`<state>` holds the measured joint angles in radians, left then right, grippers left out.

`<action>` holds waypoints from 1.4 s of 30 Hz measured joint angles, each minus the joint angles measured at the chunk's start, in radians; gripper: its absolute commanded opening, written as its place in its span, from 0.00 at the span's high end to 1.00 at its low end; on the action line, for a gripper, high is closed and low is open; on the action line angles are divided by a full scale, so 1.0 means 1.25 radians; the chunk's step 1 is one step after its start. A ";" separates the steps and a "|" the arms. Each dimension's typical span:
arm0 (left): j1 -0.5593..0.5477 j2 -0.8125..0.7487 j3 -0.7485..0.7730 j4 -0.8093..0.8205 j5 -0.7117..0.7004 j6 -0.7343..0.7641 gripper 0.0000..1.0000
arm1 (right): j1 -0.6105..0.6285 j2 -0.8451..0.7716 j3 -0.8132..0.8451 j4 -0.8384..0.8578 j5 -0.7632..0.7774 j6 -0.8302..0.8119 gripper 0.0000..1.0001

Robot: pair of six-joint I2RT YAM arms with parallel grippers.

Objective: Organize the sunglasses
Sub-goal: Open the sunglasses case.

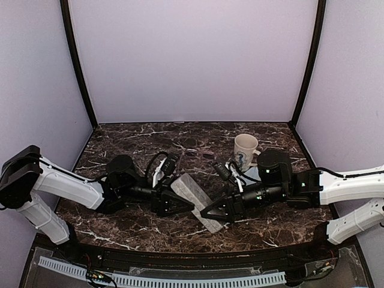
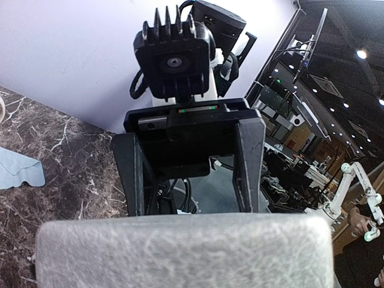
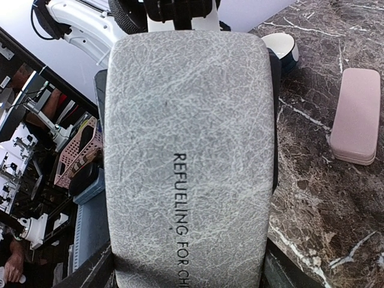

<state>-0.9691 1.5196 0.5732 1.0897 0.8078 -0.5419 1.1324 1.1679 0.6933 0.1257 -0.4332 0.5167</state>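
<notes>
One grey case [image 1: 193, 193] sat clasped in the left gripper; the right gripper was opening. The sunglasses [image 1: 197, 153] lay crosswise beyond both, equally near.

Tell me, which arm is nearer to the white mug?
Right. The right arm passes close beside the mug; the left arm lies farther off, beyond the grey case.
</notes>
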 measured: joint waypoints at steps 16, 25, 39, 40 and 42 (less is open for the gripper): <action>0.000 0.000 0.008 -0.174 -0.030 0.066 0.97 | -0.007 0.049 0.028 -0.058 0.039 -0.013 0.16; 0.000 0.000 0.014 -0.173 -0.006 0.060 1.00 | -0.007 0.056 0.028 -0.060 0.035 -0.038 0.21; 0.001 0.004 0.014 -0.172 0.016 0.038 1.00 | -0.005 0.065 0.028 -0.050 0.023 -0.054 0.42; 0.002 0.004 0.014 -0.173 0.019 0.034 1.00 | -0.006 0.065 0.025 -0.048 0.023 -0.052 0.43; 0.003 0.007 0.014 -0.172 0.025 0.032 1.00 | -0.009 0.065 0.020 -0.042 0.022 -0.051 0.45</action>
<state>-0.9657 1.5280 0.5903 0.8745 0.8387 -0.5018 1.1213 1.2491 0.7185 0.0731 -0.4053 0.4534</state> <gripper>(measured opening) 0.728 0.635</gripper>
